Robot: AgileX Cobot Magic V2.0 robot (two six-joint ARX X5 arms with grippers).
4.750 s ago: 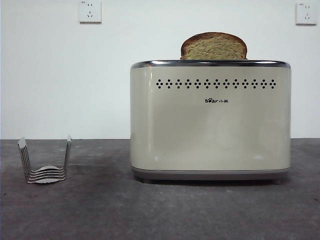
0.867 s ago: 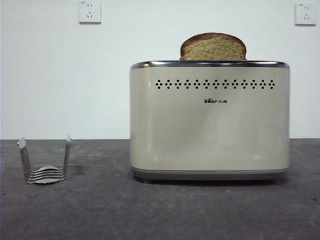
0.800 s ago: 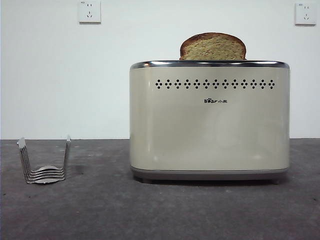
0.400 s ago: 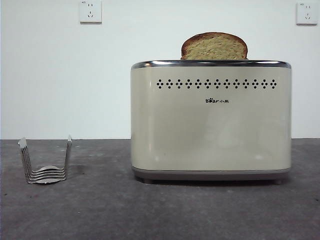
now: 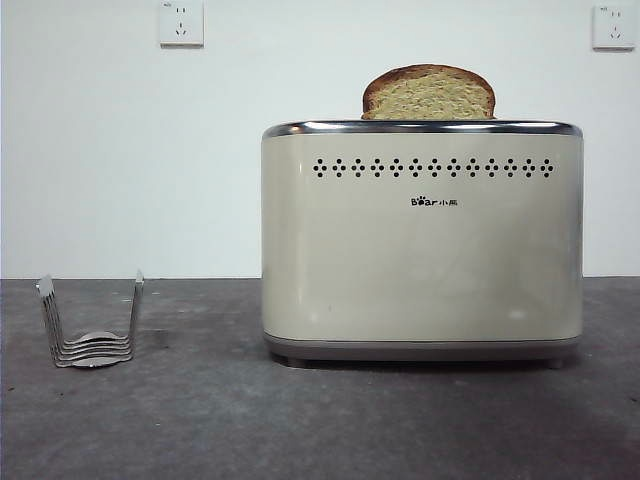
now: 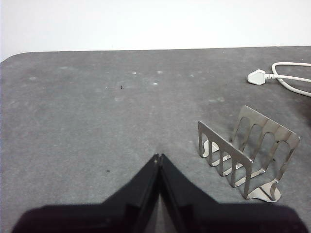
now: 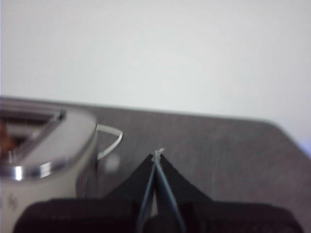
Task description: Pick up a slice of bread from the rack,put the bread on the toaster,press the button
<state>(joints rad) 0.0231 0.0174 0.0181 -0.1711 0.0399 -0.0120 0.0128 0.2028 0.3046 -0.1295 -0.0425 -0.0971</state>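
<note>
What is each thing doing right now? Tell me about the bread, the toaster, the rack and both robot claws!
slice of bread: standing in the toaster slot, rounded top sticking out.
toaster: upright on the table, bread loaded.
rack: empty, upright, left of the toaster.
plug: lying loose on the table.
left gripper: shut, empty, near the rack.
right gripper: shut, empty, beside the toaster.

Even bright light; glare on toaster (image 5: 420,240) chrome rim; soft shadows underneath; right wrist view blurred.
</note>
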